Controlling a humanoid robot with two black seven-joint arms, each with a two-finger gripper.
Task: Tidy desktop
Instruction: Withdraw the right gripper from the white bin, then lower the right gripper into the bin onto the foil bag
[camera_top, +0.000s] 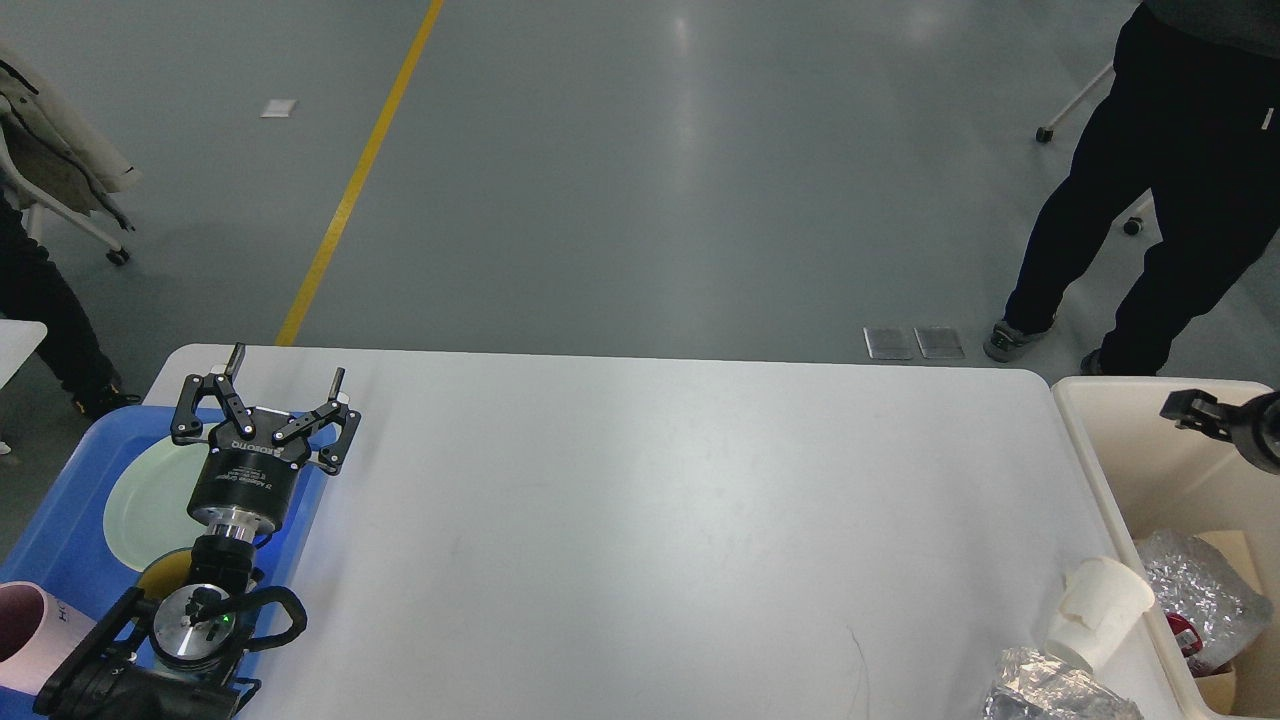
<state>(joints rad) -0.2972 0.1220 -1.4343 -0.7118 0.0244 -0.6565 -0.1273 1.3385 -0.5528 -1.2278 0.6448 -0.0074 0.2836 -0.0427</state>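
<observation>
Left gripper (285, 385) hangs wide-jawed over the tray (60, 500), but the cup (1100, 612) and foil (1050, 695) lie far right on the desktop (650, 500), nearer the right gripper (1190, 410), jaws unreadable.

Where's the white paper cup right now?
In the head view, the white paper cup lies tipped over at the desktop's near right edge, between the crumpled foil and the cream-white bin.

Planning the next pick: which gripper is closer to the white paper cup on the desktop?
Right. The right gripper hangs over the cream bin, just beyond the paper cup. The left gripper is across the desktop, above the blue tray.
</observation>
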